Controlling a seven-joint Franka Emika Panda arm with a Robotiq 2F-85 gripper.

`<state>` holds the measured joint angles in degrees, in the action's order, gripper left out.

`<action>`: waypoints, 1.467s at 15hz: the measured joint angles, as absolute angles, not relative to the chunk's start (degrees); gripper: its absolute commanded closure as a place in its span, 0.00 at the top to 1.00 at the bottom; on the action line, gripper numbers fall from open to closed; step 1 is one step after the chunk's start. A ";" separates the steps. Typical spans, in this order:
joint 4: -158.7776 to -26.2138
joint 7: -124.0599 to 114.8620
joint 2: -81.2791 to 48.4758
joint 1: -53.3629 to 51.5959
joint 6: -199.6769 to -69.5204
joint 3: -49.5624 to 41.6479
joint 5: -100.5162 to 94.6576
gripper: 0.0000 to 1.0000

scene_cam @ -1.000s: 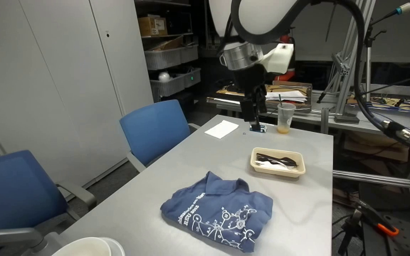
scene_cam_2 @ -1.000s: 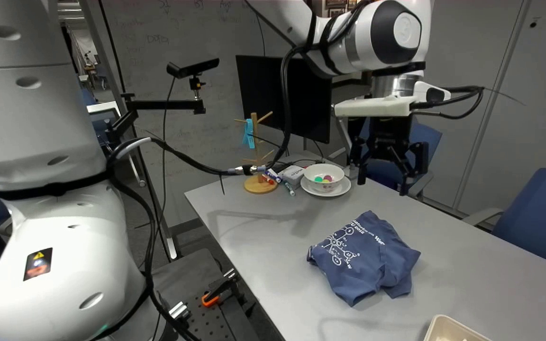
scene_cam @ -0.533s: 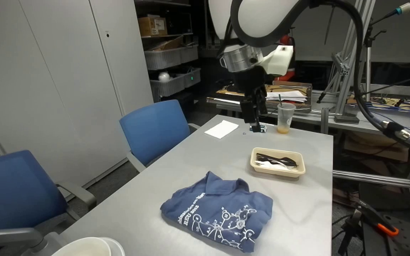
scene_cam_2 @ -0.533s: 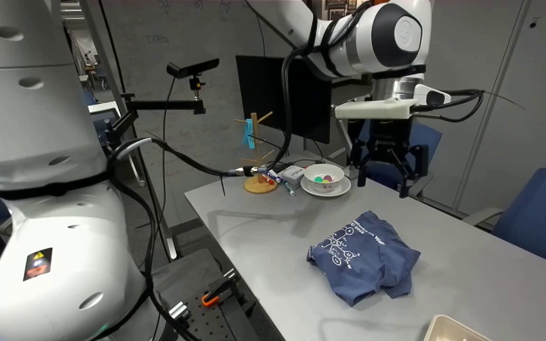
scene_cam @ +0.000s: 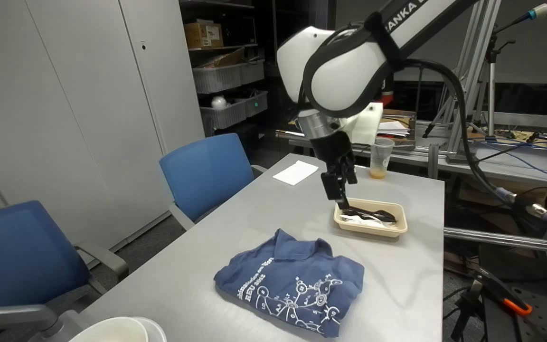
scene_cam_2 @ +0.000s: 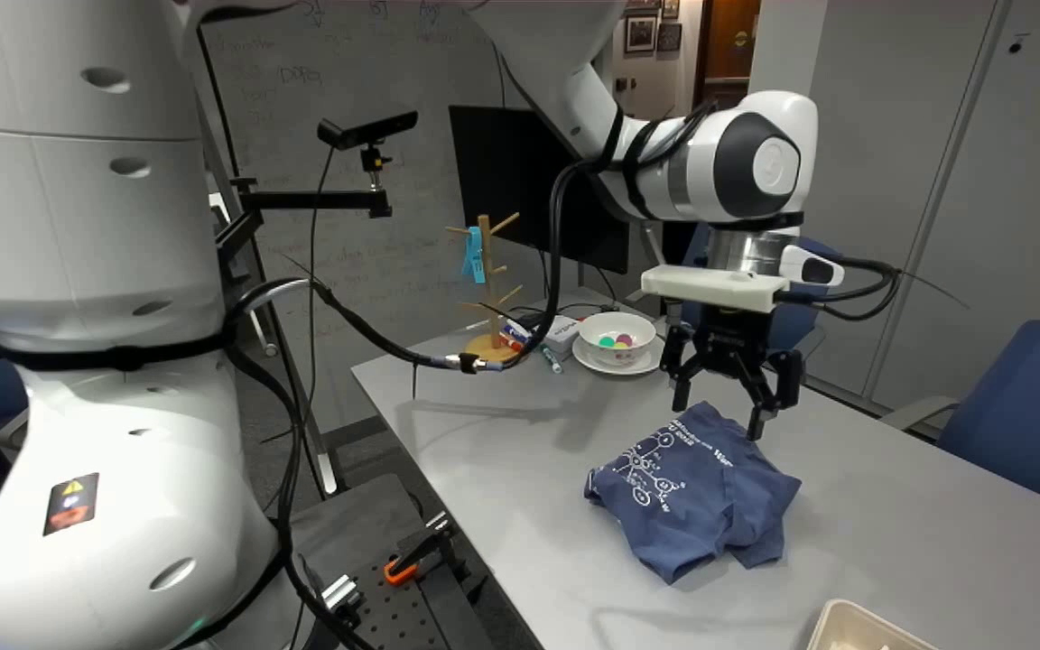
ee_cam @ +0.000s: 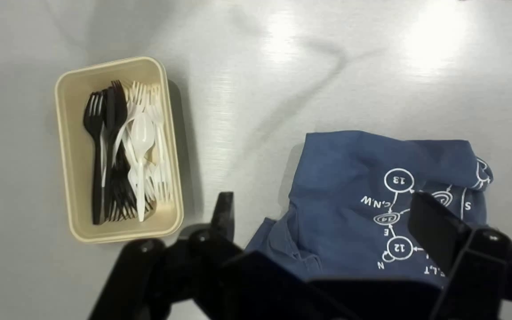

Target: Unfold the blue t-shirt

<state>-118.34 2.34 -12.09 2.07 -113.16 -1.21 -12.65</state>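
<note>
1. The shirt (scene_cam: 290, 282) lies folded on the table (scene_cam: 235, 232), apart from both long edges: the one along the chairs (scene_cam: 209, 173) and the one by the base (scene_cam_2: 114, 433). Lengthwise it sits between the tray (ee_cam: 77, 186), toward the end with the cup (scene_cam: 381, 159), and the bowl (scene_cam_2: 615, 358), near the chair-side corner of the opposite end.

2. The gripper (scene_cam_2: 719, 412) hangs above the table, its jaws well apart, holding nothing.

3. From the gripper the shirt lies below and, by the wrist view, on toward the bowl end. One of the fingers (ee_cam: 434, 226) shows against the shirt, the other against tabletop between shirt and tray, so the jaws spread roughly along the long edges. The collar (scene_cam: 297, 251), facing the cup end, seems the nearest part.

4. The shirt's long axis cannot be told; the gripper hides part of it in the wrist view. The next move likely calls for coming down at the collar side and pinching only the top layer; a deeper bite could drag the whole bundle.

5. The print (scene_cam: 292, 304) appears to read "REU 2012" under a line, partly folded away, ending "on Wor". In the wrist view, upside down, circled "12" and "13" show.

6. The arm's (scene_cam: 349, 85) brand shows as "ANKA", the rest hidden or out of view. The base's sticker (scene_cam_2: 71, 503) bears a warning triangle; the whiteboard's (scene_cam_2: 412, 262) script is too faint.
</note>
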 measured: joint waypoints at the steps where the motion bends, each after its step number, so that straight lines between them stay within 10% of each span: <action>1: -118.99 2.34 -13.17 2.07 -113.95 -1.19 -12.36 1.00; 22: -116.00 1.69 -19.52 1.88 -117.28 -1.01 -12.00 1.00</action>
<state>-116.00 1.69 -19.52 1.88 -117.28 -1.01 -12.00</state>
